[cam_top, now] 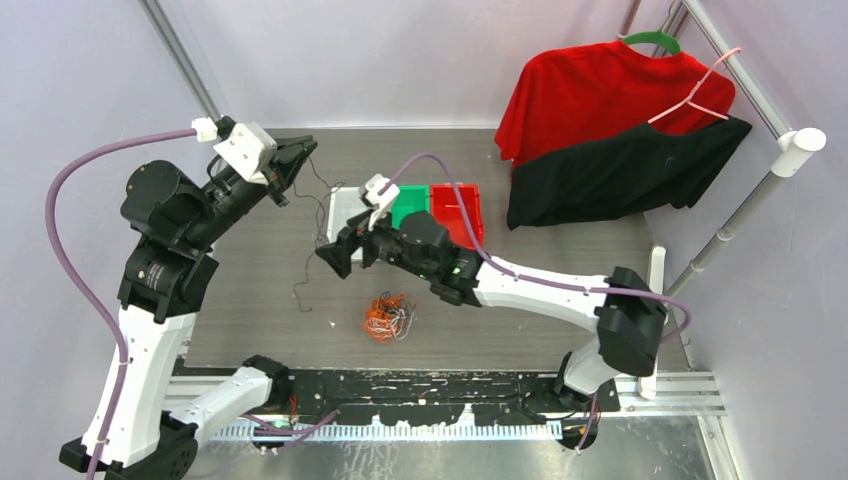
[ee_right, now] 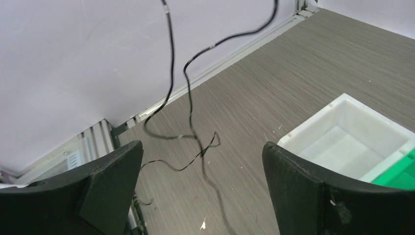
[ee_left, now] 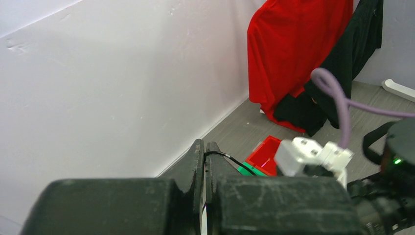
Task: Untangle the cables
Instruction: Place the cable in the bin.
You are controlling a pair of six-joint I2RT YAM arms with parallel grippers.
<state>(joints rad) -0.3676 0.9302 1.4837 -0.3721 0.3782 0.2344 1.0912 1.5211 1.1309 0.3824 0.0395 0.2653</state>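
The left arm's fingers (ee_left: 197, 164) are squeezed shut on one black cable (cam_top: 310, 235), up high. The cable hangs down in loose loops, and its low end lies on the grey surface (cam_top: 560, 290). Next to it, the right arm's fingers (ee_right: 105, 178) are spread wide and hold nothing. The black cable dangles just in front of them. Further right sits a small messy ball of orange, white and black cables (cam_top: 387, 317). I think one cable is free of the ball. The ball is not undone yet.
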